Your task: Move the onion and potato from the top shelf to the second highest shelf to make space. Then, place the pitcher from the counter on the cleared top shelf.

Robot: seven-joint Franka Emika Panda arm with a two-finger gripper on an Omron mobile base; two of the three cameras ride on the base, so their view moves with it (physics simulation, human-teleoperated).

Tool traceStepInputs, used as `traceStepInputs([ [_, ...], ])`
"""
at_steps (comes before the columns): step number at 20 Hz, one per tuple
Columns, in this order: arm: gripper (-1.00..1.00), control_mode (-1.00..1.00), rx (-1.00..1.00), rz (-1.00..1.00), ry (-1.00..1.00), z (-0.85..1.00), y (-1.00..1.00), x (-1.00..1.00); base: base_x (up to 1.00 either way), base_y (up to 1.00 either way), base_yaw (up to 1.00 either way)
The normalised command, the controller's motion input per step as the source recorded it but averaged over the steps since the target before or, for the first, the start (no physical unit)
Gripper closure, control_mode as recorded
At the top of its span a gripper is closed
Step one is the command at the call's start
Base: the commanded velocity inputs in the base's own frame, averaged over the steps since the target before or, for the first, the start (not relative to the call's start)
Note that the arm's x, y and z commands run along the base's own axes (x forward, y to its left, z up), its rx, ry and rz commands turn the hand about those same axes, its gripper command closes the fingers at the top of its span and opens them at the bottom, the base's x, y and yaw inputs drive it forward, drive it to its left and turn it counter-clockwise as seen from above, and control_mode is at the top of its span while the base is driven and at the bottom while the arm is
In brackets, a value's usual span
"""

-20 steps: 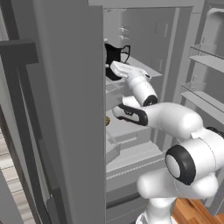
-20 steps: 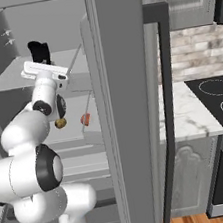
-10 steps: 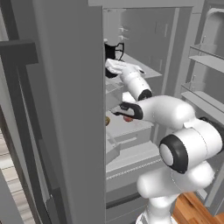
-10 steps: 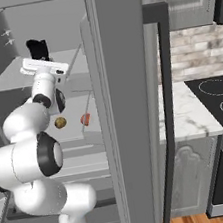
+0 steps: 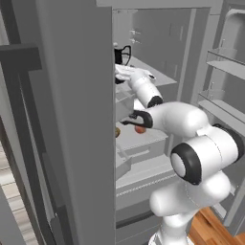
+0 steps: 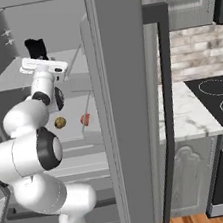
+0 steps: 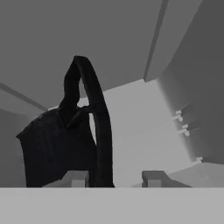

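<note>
The black pitcher (image 5: 122, 54) stands upright at the back left of the top shelf (image 5: 160, 77) in the open fridge, also in the right base view as pitcher (image 6: 35, 47). My gripper (image 7: 113, 178) is right at it, open, its fingertips (image 7: 75, 178) either side of the loop handle (image 7: 98, 118) with a gap on the right side. One level down, the red-orange onion (image 6: 85, 119) and the mottled potato (image 6: 60, 122) lie side by side on the second highest shelf (image 6: 79, 132). The marbled counter (image 6: 185, 117) lies right of the fridge.
The open fridge door (image 5: 72, 119) stands close on the left of the arm, and its other door (image 6: 127, 101) on the right. Door racks (image 5: 225, 62) line the far right. A black stovetop (image 6: 221, 102) adjoins the counter, with grey cabinet fronts (image 6: 188, 173) below.
The jaws have parted from shut on the pitcher's handle to open. The hand stays at the pitcher while the elbow has swung forward and up a little.
</note>
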Motion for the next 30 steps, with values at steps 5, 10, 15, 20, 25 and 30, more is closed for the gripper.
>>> traceStepInputs([
  [5,-1.00,-1.00,0.00,0.00,-0.12,-0.46,0.00,0.00,0.00,0.00,0.00],
  [10,-1.00,-1.00,0.00,0.00,-0.13,-0.14,0.00,-0.22,0.00,0.00,0.00],
  [15,-1.00,-1.00,0.00,0.00,-0.04,0.17,0.00,-0.72,0.00,0.00,0.00],
  [20,-1.00,-1.00,0.00,0.00,0.09,0.48,0.00,-0.93,0.00,0.00,0.00],
  [25,-1.00,-1.00,-0.13,0.01,0.35,0.85,0.00,-0.68,0.00,0.00,0.00],
  [30,-1.00,-1.00,-0.20,0.00,0.47,0.54,0.00,-0.85,0.00,0.00,0.00],
])
